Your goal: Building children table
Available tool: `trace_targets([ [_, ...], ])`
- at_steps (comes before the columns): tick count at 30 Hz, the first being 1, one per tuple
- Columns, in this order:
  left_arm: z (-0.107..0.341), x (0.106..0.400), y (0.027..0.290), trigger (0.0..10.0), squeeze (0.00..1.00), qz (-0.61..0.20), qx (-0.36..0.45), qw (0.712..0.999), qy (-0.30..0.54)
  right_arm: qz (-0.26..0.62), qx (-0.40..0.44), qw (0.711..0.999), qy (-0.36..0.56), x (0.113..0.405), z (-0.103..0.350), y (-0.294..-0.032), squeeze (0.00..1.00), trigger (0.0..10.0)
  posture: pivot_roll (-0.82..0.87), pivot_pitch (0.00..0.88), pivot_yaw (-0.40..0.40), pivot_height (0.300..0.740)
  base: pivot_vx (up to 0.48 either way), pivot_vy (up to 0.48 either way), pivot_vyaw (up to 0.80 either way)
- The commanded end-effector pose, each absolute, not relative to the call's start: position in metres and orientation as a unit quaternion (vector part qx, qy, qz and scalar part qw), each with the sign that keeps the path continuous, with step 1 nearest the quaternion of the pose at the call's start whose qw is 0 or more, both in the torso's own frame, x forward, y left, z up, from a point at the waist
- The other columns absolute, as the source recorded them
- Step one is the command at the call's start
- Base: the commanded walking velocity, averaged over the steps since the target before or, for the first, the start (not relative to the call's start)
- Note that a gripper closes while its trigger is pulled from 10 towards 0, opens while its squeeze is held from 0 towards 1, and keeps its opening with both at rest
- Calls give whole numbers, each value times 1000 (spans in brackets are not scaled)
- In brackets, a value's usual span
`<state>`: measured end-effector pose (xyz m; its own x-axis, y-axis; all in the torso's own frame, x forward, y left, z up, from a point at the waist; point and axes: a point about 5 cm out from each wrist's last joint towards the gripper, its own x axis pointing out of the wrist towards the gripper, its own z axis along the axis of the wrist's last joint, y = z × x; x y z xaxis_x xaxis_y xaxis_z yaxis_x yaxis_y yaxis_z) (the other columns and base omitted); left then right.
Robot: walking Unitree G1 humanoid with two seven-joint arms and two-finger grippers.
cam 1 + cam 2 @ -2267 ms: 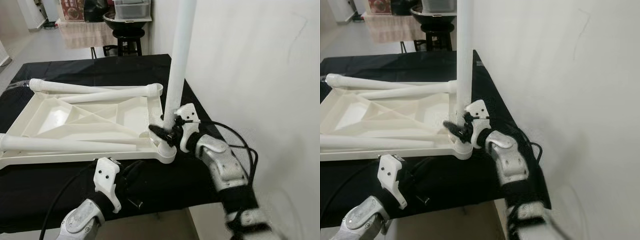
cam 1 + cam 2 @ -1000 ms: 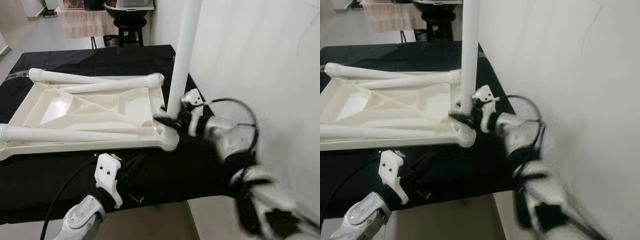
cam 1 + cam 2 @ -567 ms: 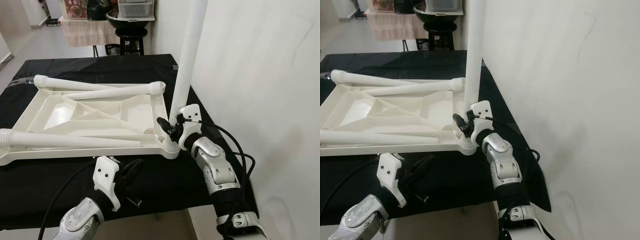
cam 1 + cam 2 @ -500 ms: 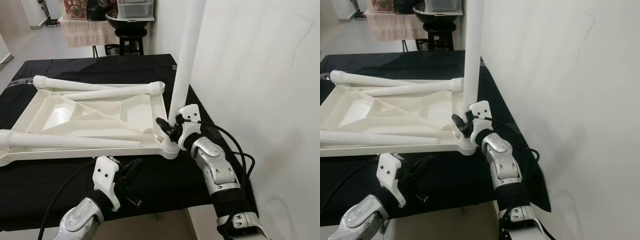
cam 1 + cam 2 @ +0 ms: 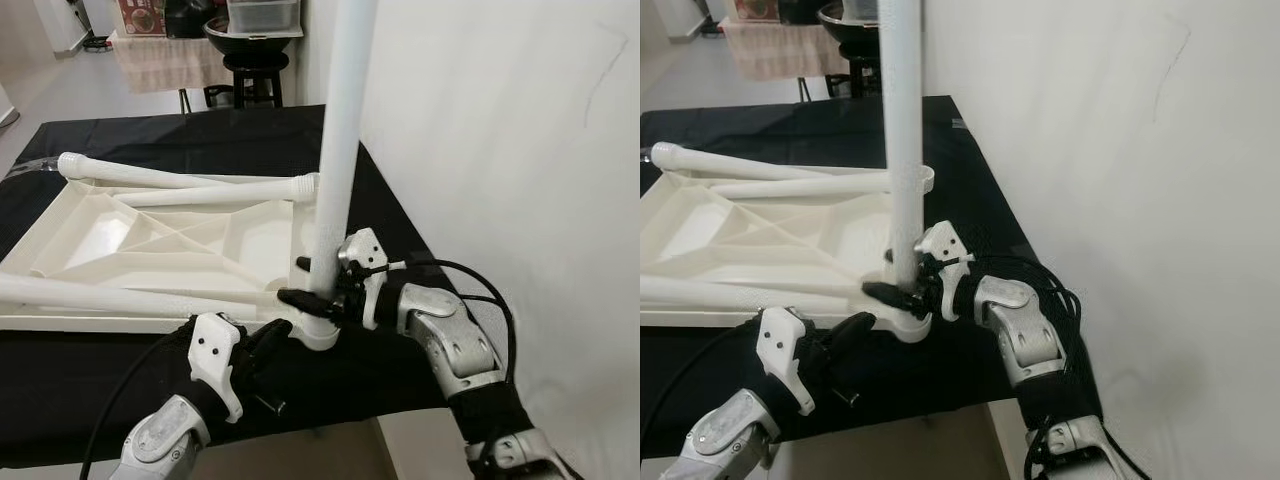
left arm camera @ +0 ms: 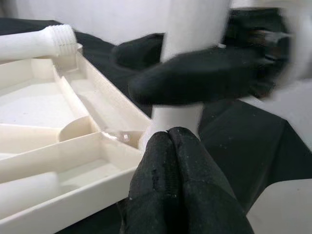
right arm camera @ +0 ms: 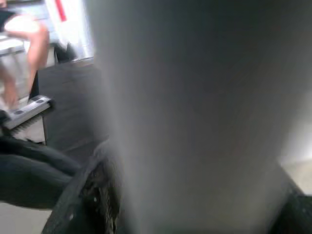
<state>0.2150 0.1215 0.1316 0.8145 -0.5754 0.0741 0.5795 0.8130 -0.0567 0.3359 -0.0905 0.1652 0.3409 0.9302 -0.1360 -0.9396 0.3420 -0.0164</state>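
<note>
Bench [image 5: 200, 135] under black cloth, set against a white wall [image 5: 500, 150]. Grey floor beyond, with a black stool [image 5: 250, 75] carrying a dark basin and a clear bin. No writing I can read. Upturned white tabletop [image 5: 170, 245] lies flat on the cloth; three legs lie across it. Fourth leg [image 5: 335, 160] stands upright in the near right corner socket. Right gripper [image 5: 318, 298] jaws clamp its base. Left gripper [image 6: 170, 136] jaws pressed together, tips just short of the socket.

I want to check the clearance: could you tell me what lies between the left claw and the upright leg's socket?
A small gap of open air: in the left wrist view the closed left claw only overlaps the corner socket.
</note>
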Motion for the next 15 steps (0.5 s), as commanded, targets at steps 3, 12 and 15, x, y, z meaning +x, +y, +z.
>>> trace_targets([
  [3, 129, 214, 120, 10000, 0, -302, -39, 952, -22, 572, -36, 817, 60, 346, 165, -93, 0, 10000, 46, 28, -62, 740, 0, 0, 0],
  [12, 130, 211, 119, 10000, 0, -301, -42, 952, -23, 544, -28, 833, 93, 364, 162, -108, 0, 0, 51, 46, -65, 740, 0, 0, 0],
  [15, 130, 211, 119, 10000, 0, -301, -42, 952, -23, 545, -26, 832, 96, 364, 161, -110, 0, 0, 50, 47, -66, 740, 0, 0, 0],
])
